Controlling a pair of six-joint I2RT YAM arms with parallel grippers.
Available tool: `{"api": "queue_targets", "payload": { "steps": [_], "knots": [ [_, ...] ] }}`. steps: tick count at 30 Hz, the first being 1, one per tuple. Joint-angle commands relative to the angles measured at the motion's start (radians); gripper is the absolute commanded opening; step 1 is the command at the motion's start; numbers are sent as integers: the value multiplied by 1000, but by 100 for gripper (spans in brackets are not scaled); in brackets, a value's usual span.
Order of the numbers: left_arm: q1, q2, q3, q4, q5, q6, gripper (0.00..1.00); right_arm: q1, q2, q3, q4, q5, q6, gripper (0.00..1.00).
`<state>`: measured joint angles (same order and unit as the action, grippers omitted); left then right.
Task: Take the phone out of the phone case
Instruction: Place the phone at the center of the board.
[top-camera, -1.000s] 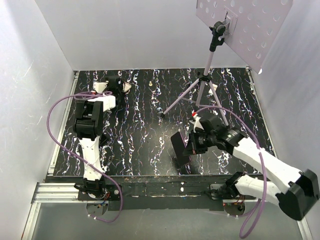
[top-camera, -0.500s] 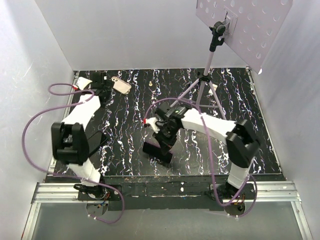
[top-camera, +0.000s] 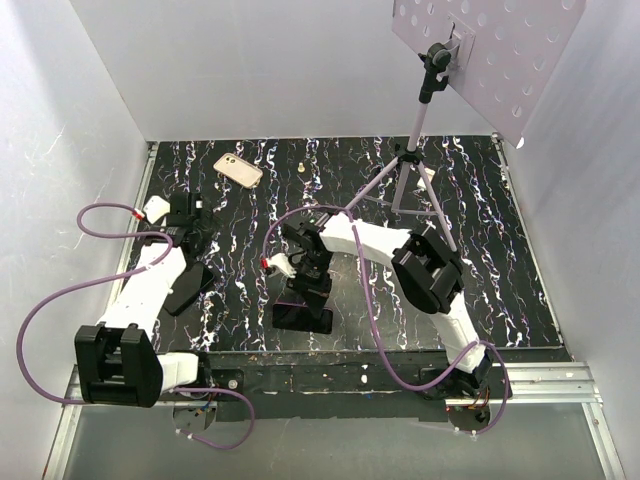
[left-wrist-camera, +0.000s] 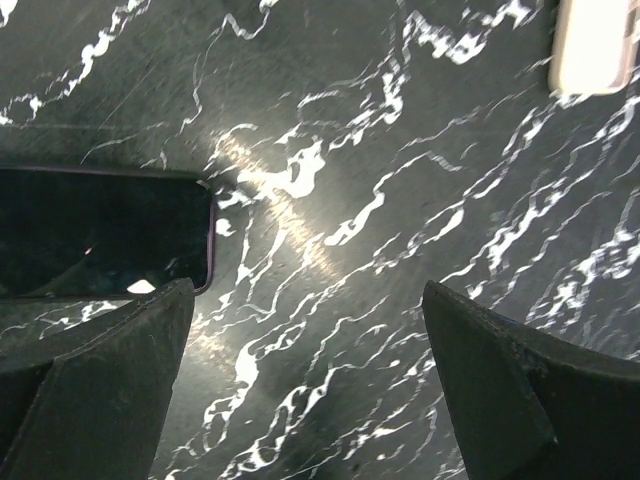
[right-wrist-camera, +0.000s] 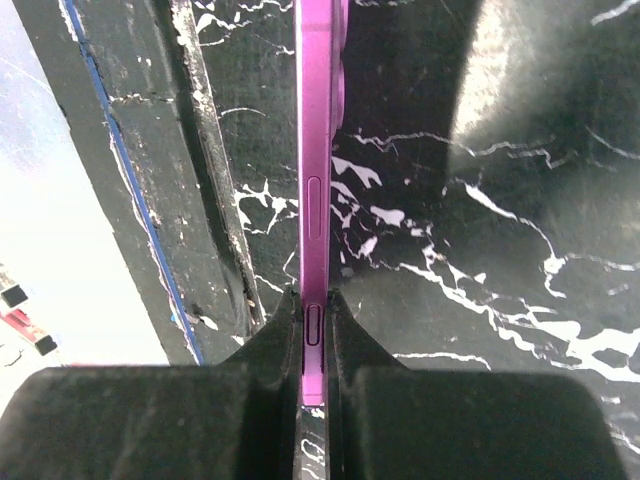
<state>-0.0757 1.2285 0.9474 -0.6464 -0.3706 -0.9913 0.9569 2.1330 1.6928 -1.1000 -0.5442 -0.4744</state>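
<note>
The right gripper (right-wrist-camera: 313, 310) is clenched on the phone (right-wrist-camera: 318, 150), pinching its thin pink-purple edge so that the slab runs straight out ahead of the jaws, edge-on, with one of the side buttons (right-wrist-camera: 316, 210) just beyond the fingertips and another caught between them. The phone looks bare, so the extraction seems done or nearly so. It should handle as a stiff, fairly dense, smooth thing. A pinch across so narrow an edge gives little contact and invites pivoting or slipping, and a hold across the flat faces near the middle would be steadier. The left gripper (left-wrist-camera: 308, 290) stands wide apart, grasping nothing. The pale beige case (left-wrist-camera: 595, 45) lies on the marbled black table (left-wrist-camera: 330, 150), well ahead of and outside its right-hand jaw; it is probably light and pliant. A dark slab (left-wrist-camera: 100, 235) with a purple rim lies just ahead of the other jaw. No brand or writing is legible.
</note>
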Motion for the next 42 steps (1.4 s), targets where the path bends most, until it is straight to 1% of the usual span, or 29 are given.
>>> {"api": "queue_targets", "payload": {
  "steps": [1, 4, 8, 12, 14, 15, 17, 21, 23, 25, 26, 27, 28, 29, 31, 33, 35, 37, 38, 40, 41, 42],
  "knots": [
    [4, -30, -62, 63, 42, 86, 98, 40, 40, 27, -26, 38, -58, 1],
    [4, -49, -85, 76, 71, 112, 98, 71, 70, 22, 38, 157, -67, 1],
    [4, -78, -108, 83, 96, 137, 98, 74, 68, -15, 127, 228, -81, 1],
    [8, -96, -147, 45, 79, 96, 98, 74, 79, -1, 153, 250, -93, 1],
    [19, -110, -160, 36, 102, 88, 98, 74, 82, -11, 179, 279, -95, 1],
    [27, -121, -173, 33, 105, 94, 98, 77, 81, -21, 202, 297, -93, 3],
    [45, -153, -190, 10, 90, 95, 98, 83, 71, -56, 256, 357, -99, 9],
    [73, -190, -208, 4, 85, 115, 98, 83, 47, -97, 368, 404, -105, 19],
    [74, -189, -208, 5, 107, 108, 98, 82, 38, -102, 411, 438, -104, 28],
    [74, -184, -213, 10, 122, 105, 98, 79, 38, -82, 425, 463, -109, 40],
    [74, -182, -214, 10, 128, 105, 98, 75, 36, -65, 420, 461, -110, 49],
    [73, -182, -214, 11, 133, 109, 98, 71, 30, -53, 419, 470, -109, 63],
    [74, -179, -210, 10, 133, 114, 98, 66, 18, -42, 411, 471, -96, 73],
    [74, -179, -208, 8, 131, 117, 98, 62, 1, -27, 393, 464, -77, 79],
    [74, -173, -199, -9, 133, 118, 98, 56, -62, -36, 376, 438, -41, 83],
    [74, -156, -190, -18, 145, 115, 98, 59, -152, -76, 368, 446, 11, 84],
    [74, -120, -168, -25, 160, 126, 98, 62, -260, -125, 371, 502, 121, 84],
    [74, -68, -135, -44, 147, 140, 98, 65, -394, -198, 394, 579, 256, 85],
    [74, -37, -118, -39, 150, 176, 98, 66, -454, -243, 407, 604, 328, 86],
    [74, 37, -78, 23, 173, 334, 98, 66, -585, -344, 420, 598, 452, 86],
    [74, 80, -41, 37, 154, 417, 96, 68, -660, -404, 446, 567, 508, 86],
    [74, 118, -7, 37, 106, 478, 97, 68, -736, -457, 478, 519, 543, 86]
  ]
}}
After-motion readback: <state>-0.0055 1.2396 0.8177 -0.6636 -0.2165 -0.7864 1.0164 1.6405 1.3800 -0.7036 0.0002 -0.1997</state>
